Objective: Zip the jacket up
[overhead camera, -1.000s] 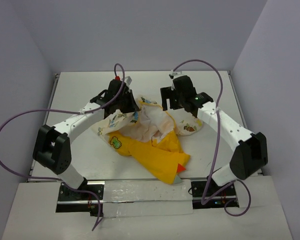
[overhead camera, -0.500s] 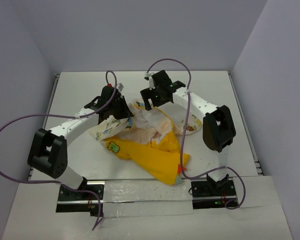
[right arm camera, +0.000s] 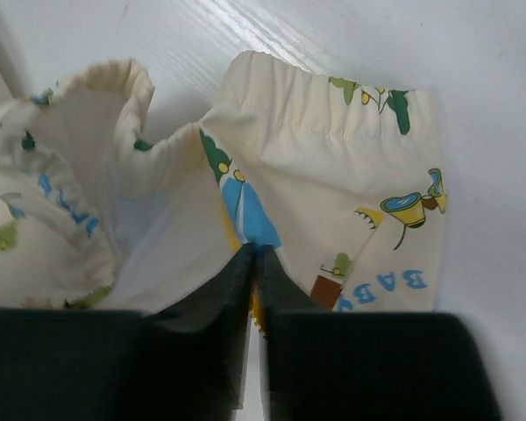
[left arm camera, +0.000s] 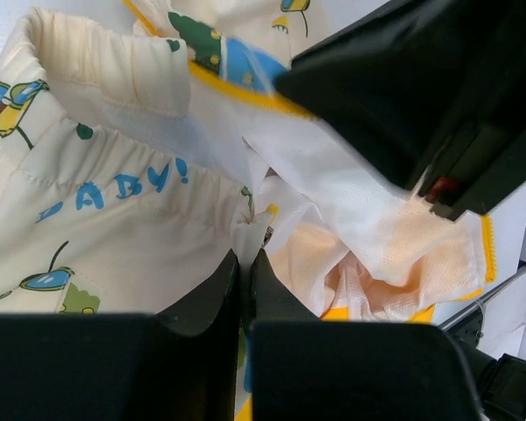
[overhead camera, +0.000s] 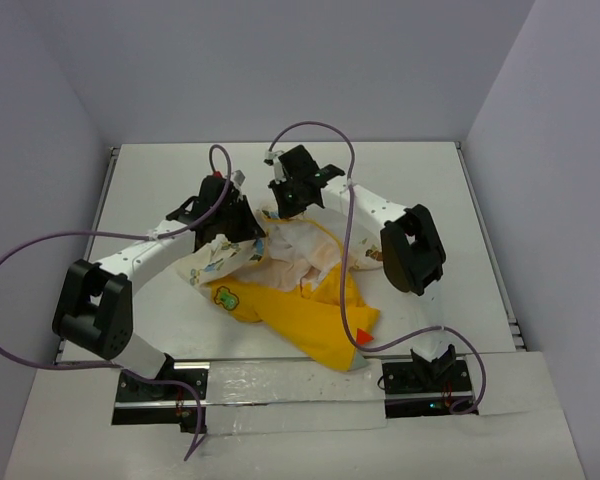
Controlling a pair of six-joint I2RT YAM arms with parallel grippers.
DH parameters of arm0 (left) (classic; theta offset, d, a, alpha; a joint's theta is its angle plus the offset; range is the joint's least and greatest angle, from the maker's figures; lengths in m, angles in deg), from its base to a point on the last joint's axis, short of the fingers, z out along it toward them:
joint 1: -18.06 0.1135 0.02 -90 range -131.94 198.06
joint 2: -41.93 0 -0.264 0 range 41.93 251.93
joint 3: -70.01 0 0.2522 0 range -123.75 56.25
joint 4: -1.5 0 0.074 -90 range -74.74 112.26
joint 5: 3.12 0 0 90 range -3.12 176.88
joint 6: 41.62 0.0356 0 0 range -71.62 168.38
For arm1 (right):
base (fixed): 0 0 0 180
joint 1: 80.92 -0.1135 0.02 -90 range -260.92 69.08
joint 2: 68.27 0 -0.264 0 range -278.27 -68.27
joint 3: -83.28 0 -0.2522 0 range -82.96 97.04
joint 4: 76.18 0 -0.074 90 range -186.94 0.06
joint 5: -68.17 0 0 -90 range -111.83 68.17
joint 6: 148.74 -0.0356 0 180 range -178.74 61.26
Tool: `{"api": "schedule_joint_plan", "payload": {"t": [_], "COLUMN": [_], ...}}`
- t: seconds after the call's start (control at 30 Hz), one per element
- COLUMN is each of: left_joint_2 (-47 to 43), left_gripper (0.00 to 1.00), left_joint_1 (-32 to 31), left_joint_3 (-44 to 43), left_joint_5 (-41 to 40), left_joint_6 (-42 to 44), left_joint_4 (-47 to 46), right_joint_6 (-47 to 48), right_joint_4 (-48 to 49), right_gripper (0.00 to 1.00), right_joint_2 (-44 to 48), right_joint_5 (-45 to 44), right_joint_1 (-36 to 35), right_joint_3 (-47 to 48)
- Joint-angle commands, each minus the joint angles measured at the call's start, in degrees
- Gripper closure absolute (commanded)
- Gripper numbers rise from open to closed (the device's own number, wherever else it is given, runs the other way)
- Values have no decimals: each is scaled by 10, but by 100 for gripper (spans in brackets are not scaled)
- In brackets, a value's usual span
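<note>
Jacket [overhead camera: 302, 295] was crumpled up pretty much in the middle of the white table [overhead camera: 430, 180], yellow part toward the table's near edge, cream cartoon print toward the far edge. Left gripper [left arm camera: 244, 260] was pinched tight on the cream fabric, and right gripper [right arm camera: 256, 260] was clamped on a printed edge too.

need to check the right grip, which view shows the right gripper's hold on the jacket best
Right wrist: it shows the right gripper close up, shut on the jacket at its cream edge. Top external shows it small, with the pinch hidden; left wrist shows mostly its black body.
</note>
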Motion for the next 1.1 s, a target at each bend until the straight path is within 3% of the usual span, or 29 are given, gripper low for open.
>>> {"api": "schedule_joint_plan", "payload": {"t": [0.0, 0.1, 0.17, 0.27, 0.4, 0.7, 0.87, 1.07], "left_joint_2": [-32, -46, -70, -106, -137, -144, -154, -153], "left_gripper": [92, 91, 91, 90, 90, 89, 89, 89], "left_joint_1": [7, 23, 37, 63, 89, 116, 136, 148], "left_joint_3": [1, 6, 22, 52, 99, 121, 121, 153], "left_joint_5": [15, 27, 36, 59, 103, 162, 188, 245], "left_joint_6": [-5, -2, -1, -5, -31, -59, -63, -102], "left_joint_4": [-19, -8, -10, -22, -66, -111, -120, -197], "right_joint_6": [-61, -157, -212, -267, -296, -306, -294, -276], "right_joint_4": [61, 102, 176, 270, 304, 332, 328, 307], "right_gripper": [100, 100, 100, 100, 100, 100, 100, 100], "right_joint_2": [13, 60, 122, 208, 288, 395, 426, 481], "right_joint_5": [-39, -79, -81, -89, -161, -235, -175, -178], "right_joint_1": [3, 26, 51, 72, 80, 100, 153, 208], "right_joint_3": [-16, -97, -240, -356, -470, -582, -616, -662]}}
